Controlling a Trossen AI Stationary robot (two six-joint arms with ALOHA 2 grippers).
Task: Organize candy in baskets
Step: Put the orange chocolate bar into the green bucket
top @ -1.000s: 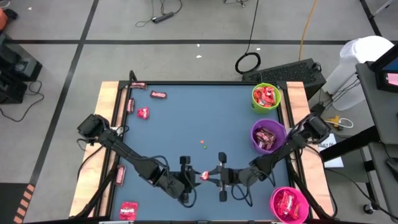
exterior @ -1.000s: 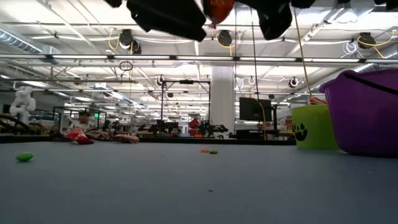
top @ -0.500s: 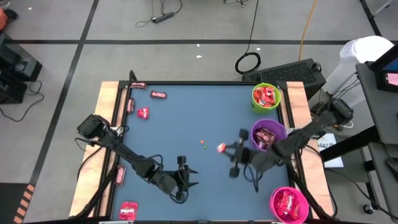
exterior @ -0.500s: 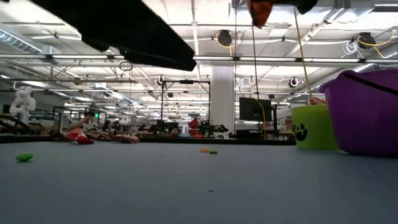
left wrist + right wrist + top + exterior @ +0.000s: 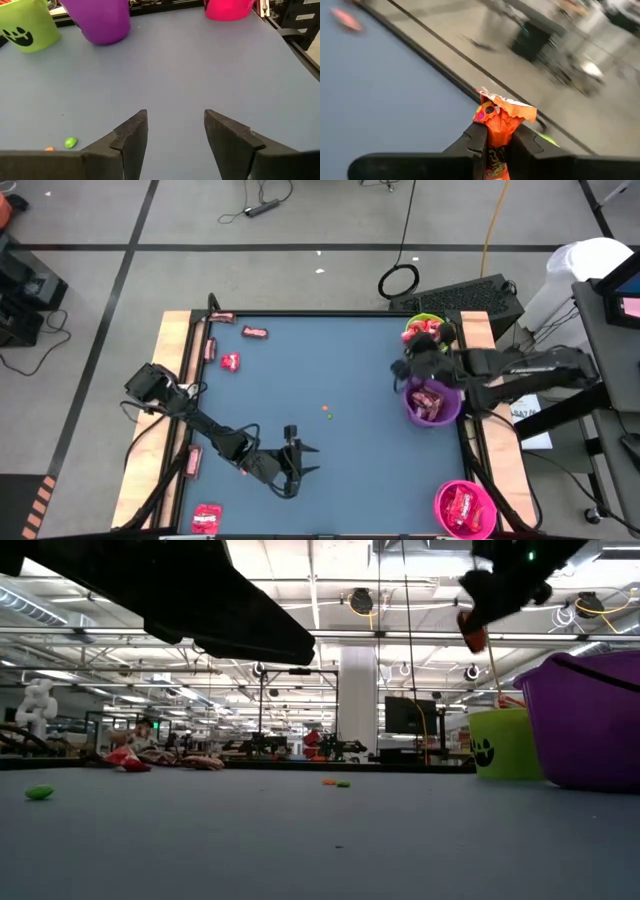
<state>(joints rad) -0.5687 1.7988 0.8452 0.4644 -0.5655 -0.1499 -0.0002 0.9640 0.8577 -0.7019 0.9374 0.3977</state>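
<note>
Right of centre in the high view, the right gripper (image 5: 409, 370) hangs between the lime green basket (image 5: 428, 335) and purple basket (image 5: 432, 401), fingers clenched on 1 orange-red candy (image 5: 499, 131) standing on end, crimped end outward; its print is unreadable. Lower centre, the left gripper (image 5: 303, 459) hovers, fingers spread, grasping nothing.

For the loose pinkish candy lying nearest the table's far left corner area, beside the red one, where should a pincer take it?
The pink candy lies flat on the table, apart from the red candy. Come straight down from above and close across its narrower width at mid-body; flat wrapper offers no side purchase. The open left pincer seems the nearer one.
</note>
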